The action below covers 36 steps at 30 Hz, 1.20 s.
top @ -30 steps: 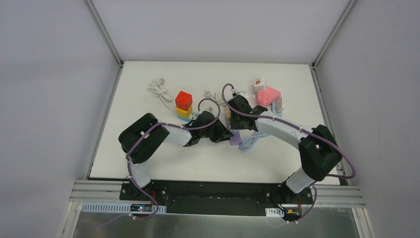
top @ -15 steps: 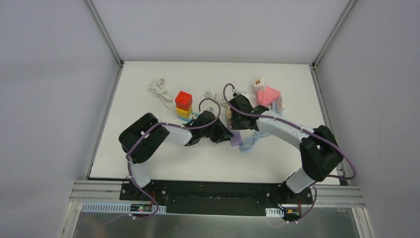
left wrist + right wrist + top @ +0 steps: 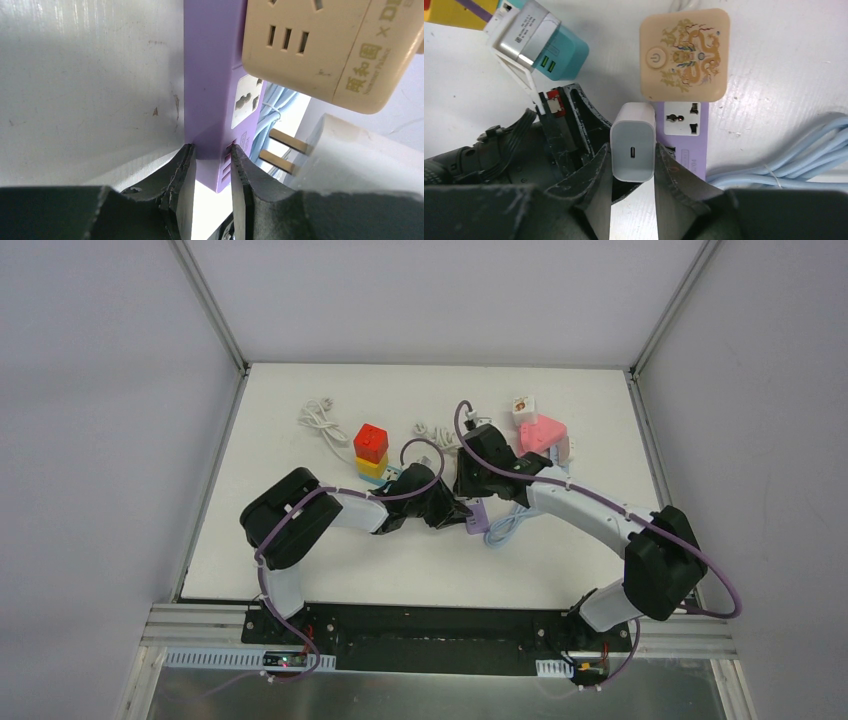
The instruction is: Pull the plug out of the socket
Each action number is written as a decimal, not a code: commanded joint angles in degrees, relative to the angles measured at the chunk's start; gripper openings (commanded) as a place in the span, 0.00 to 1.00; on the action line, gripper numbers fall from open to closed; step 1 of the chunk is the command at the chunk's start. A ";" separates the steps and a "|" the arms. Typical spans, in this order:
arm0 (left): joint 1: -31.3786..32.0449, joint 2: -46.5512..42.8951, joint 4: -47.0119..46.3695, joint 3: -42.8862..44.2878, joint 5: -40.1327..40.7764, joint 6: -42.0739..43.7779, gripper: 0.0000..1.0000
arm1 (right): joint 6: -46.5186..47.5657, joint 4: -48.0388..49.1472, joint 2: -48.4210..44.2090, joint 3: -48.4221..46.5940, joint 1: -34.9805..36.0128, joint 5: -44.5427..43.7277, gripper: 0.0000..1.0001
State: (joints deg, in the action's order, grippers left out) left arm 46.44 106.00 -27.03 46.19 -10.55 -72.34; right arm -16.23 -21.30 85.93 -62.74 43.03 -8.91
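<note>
A purple power strip (image 3: 478, 517) lies mid-table; it also shows in the left wrist view (image 3: 210, 90) and the right wrist view (image 3: 691, 145). My left gripper (image 3: 462, 512) (image 3: 211, 150) is shut on the strip's near end. My right gripper (image 3: 468, 485) (image 3: 633, 150) is shut on a white charger plug (image 3: 633, 142). The plug (image 3: 360, 155) is out of the strip, with its two brass prongs (image 3: 282, 150) bare in the air beside the strip's socket face. A beige cube socket (image 3: 684, 54) (image 3: 330, 45) sits at the strip's far end.
A light blue cable (image 3: 784, 160) coils to the right of the strip. A teal and white adapter (image 3: 544, 42) lies to the left. A red and yellow cube stack (image 3: 370, 452), white cables (image 3: 320, 420) and a pink adapter (image 3: 543, 433) lie farther back.
</note>
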 commanded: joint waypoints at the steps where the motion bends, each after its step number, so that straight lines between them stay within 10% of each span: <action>1: 0.63 4.69 18.34 -3.65 4.64 5.19 0.18 | 0.94 -2.96 -4.55 -3.17 -1.88 -4.47 0.00; 8: 0.61 -0.50 18.80 0.05 1.98 10.50 0.33 | -0.10 -10.80 -12.34 -1.30 -10.88 -9.02 0.00; 13: 0.66 -5.48 20.99 2.87 1.45 14.64 0.68 | -4.18 -14.85 -17.09 3.93 -17.53 -10.76 0.00; 21: 0.61 -13.95 24.78 3.55 3.03 19.35 0.94 | -14.24 -15.05 -23.17 15.43 -25.66 -3.55 0.00; 29: 0.67 -25.66 30.46 -2.31 7.46 21.84 0.97 | -17.37 -9.38 -29.29 25.47 -32.10 4.02 0.00; 36: 0.66 -38.21 41.28 -5.93 13.10 23.56 0.96 | -19.48 -7.53 -31.70 30.82 -34.43 1.85 0.36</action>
State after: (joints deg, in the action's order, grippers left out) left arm 46.89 74.91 5.54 42.11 -2.81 -51.37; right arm -32.91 -31.27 55.92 -33.85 9.63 -6.15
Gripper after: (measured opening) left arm 0.962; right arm 0.317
